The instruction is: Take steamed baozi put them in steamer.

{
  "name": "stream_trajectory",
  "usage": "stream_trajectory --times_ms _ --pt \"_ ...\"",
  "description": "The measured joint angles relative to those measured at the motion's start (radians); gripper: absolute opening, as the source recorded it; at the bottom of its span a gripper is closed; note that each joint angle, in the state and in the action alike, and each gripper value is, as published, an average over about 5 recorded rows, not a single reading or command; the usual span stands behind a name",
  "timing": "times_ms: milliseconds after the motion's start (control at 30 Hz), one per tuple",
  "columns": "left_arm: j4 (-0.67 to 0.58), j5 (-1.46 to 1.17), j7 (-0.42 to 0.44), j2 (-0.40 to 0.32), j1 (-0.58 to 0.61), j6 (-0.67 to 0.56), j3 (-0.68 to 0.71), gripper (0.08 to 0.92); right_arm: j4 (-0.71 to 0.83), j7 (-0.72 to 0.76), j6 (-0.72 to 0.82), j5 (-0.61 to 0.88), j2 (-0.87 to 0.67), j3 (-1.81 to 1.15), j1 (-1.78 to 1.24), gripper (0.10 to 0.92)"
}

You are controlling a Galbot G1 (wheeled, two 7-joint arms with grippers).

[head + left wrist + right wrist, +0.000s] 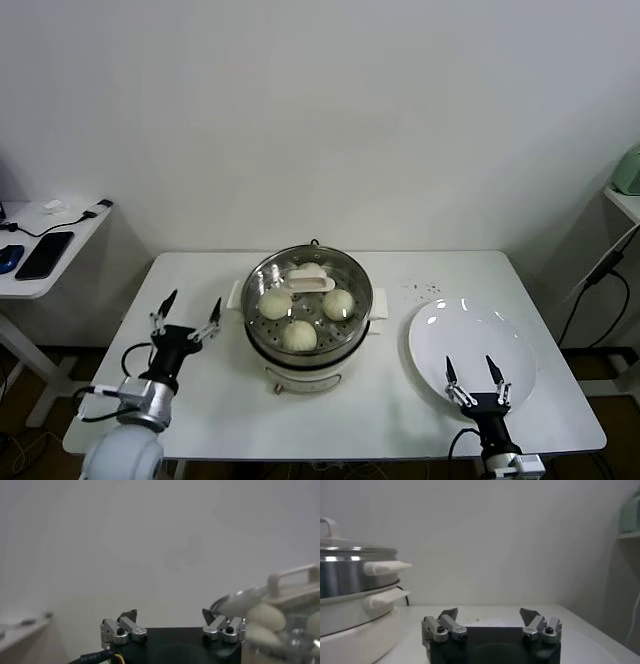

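The steel steamer [262,339] stands mid-table with its glass lid [310,283] on. Three cream-white baozi [275,302] show through the lid, and a fourth is partly hidden under the lid handle. My left gripper [187,310] is open and empty, raised above the table left of the steamer. In the left wrist view [168,614] the baozi [265,617] show blurred under the lid. My right gripper [472,372] is open and empty over the near edge of the bare white plate [470,330]. In the right wrist view [489,612] the steamer [350,580] stands apart from it.
A side table [50,255] with a phone and cables stands at the far left. A shelf [625,195] and a hanging cable are at the far right. The white wall is close behind the table.
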State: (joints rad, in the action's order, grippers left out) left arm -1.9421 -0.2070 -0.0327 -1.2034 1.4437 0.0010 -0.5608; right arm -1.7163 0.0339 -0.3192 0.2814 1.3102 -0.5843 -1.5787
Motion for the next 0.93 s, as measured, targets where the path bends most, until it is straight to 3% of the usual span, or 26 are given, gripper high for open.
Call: stream_trajectory --times_ms 333,933 --pt "0.161 -0.124 0.019 0.010 0.056 -0.165 -0.042 0.823 0.017 -0.001 0.010 -0.004 -0.003 -0.005 -0.001 0.823" --pt "0.224 -0.171 0.032 0.008 0.087 -0.260 -0.062 0.823 0.020 0.005 0.010 -0.002 -0.004 0.001 -0.003 0.823"
